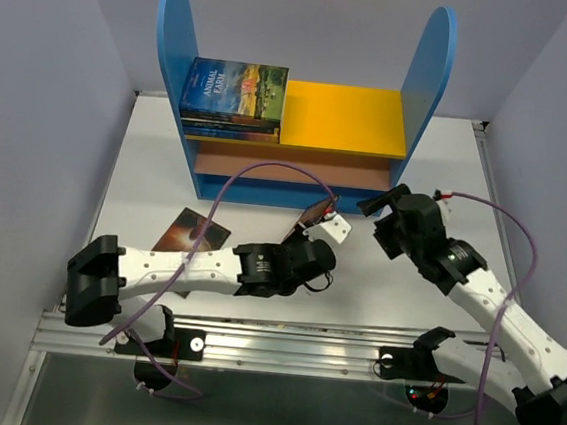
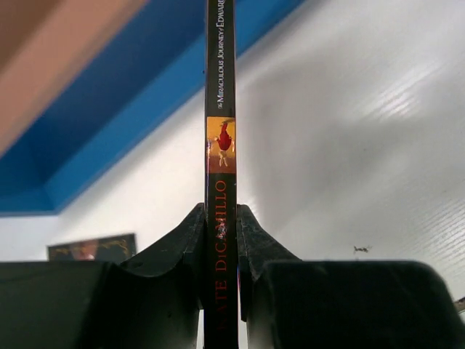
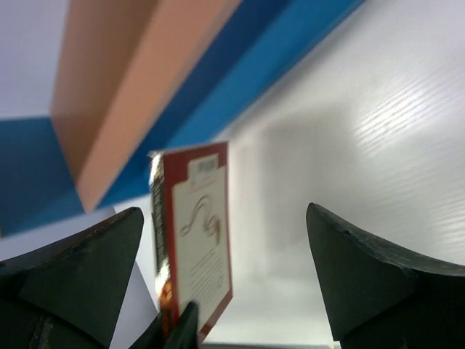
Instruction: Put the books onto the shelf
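On the held book point(image 2: 220, 145), the spine title runs off the left wrist view's top edge. The left arm point(image 1: 188, 269) hides the near end of the flat book point(image 1: 189, 230) by the left edge of the table point(image 1: 146, 179).

We saw two arms built alike: the left arm point(image 1: 173, 267) and the right arm point(image 1: 513, 330) wore white shells over their links, with chunky black housings at the joints. A thin purple cable point(image 1: 268, 165) looped off the left one, and a second purple cable point(image 1: 534, 265) off the right. The fingers point(image 2: 182, 243) were matte black wedges. Black base clamps point(image 1: 157, 326) sat on a ribbed aluminium rail point(image 1: 290, 352).
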### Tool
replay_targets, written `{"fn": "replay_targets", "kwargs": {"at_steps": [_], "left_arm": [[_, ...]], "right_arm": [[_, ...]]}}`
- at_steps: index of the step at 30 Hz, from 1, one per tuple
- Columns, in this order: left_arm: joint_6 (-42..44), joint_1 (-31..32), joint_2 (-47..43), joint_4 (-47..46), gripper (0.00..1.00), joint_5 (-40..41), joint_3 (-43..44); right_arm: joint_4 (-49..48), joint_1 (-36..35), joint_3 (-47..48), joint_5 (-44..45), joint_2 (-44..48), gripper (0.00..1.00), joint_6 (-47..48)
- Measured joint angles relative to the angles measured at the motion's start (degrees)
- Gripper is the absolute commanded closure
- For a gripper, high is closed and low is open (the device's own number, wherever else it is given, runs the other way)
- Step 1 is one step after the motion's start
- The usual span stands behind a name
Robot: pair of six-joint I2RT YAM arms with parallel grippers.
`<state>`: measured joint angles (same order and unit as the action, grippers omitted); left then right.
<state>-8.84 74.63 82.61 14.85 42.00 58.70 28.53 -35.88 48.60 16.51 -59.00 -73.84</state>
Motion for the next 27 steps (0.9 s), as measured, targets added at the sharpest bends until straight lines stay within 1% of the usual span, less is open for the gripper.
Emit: {"fn": "replay_targets", "kwargs": {"at_steps": [1, 3, 5, 7, 9, 11, 13, 14, 15, 16, 17, 18, 19, 20, 22, 24, 27], "left_arm": [[3.28, -0.04, -1.6, -0.79, 1.0, 0.15, 0.0], [7.21, -0.07, -4.42, -1.81, 1.0, -0.02, 0.07], [12.85, 0.0, -7.13, -2.73, 1.0, -0.5, 0.87], [18.99, 0.0, -8.55, -2.84, 1.0, -1.33, 3.06], [24.33, 0.0, -8.7, -3.37, 1.0, -1.86, 6.25], [33.62, 0.04, -8.83, -3.56, 1.0, -3.74, 11.41], [39.41, 0.11, -9.33, -4.52, 1.0, -4.81, 14.43], [44.85, 0.26, -9.99, -5.51, 1.0, -5.33, 16.26], [48.48, 0.26, -10.45, -6.29, 1.0, -5.62, 17.31], [54.99, 0.07, -11.17, -7.76, 1.0, -6.29, 18.62], [58.36, -0.09, -11.61, -8.79, 1.0, -6.6, 19.08], [64.15, -0.79, -12.48, -10.12, 1.0, -8.35, 19.87], [67.89, -1.42, -12.92, -10.91, 1.0, -9.81, 20.31], [71.3, -2.75, -13.35, -11.5, 1.0, -12.02, 20.74], [80.21, -7.82, -14.21, -13.25, 1.0, -18.69, 21.24], [87.43, -15.85, -14.4, -13.92, 1.0, -26.1, 21.94], [94.44, -27.15, -14.12, -13.77, 1.0, -35.1, 23.08]], "right_arm": [[1.42, 2.01, -0.31, 1.38, 3.52, 0.0, 0.28], [3.21, 4.17, -1.18, 3.04, 7.63, 0.0, 0.59], [5.49, 4.94, -2.8, 4.26, 11.21, 0.0, 0.94], [7.34, 5.09, -4.39, 4.7, 12.55, 0.0, 1.4], [8.55, 5.11, -5.25, 4.66, 12.39, 0.0, 1.73], [9.44, 5.11, -5.62, 4.44, 11.13, 0.0, 2.08], [10.05, 5.11, -5.7, 4.24, 9.44, 0.0, 2.45], [10.16, 5.11, -5.7, 4.24, 9.05, 0.0, 2.54], [10.23, 5.11, -5.7, 4.31, 8.87, 0.0, 2.73], [10.29, 5.11, -5.7, 4.33, 8.87, 0.0, 2.8], [10.32, 5.11, -5.7, 4.42, 8.96, 0.0, 2.93], [10.4, 5.11, -5.7, 4.57, 9.09, 0.0, 2.93], [10.45, 5.11, -5.7, 4.7, 9.16, 0.0, 2.95], [10.47, 5.11, -5.7, 4.83, 9.18, 0.0, 2.91], [10.51, 5.11, -5.7, 5.03, 9.14, 0.0, 2.8], [10.51, 5.2, -5.7, 5.42, 8.98, 0.0, 2.43], [10.51, 5.44, -5.64, 6.01, 7.76, 0.0, 2.03]]}}
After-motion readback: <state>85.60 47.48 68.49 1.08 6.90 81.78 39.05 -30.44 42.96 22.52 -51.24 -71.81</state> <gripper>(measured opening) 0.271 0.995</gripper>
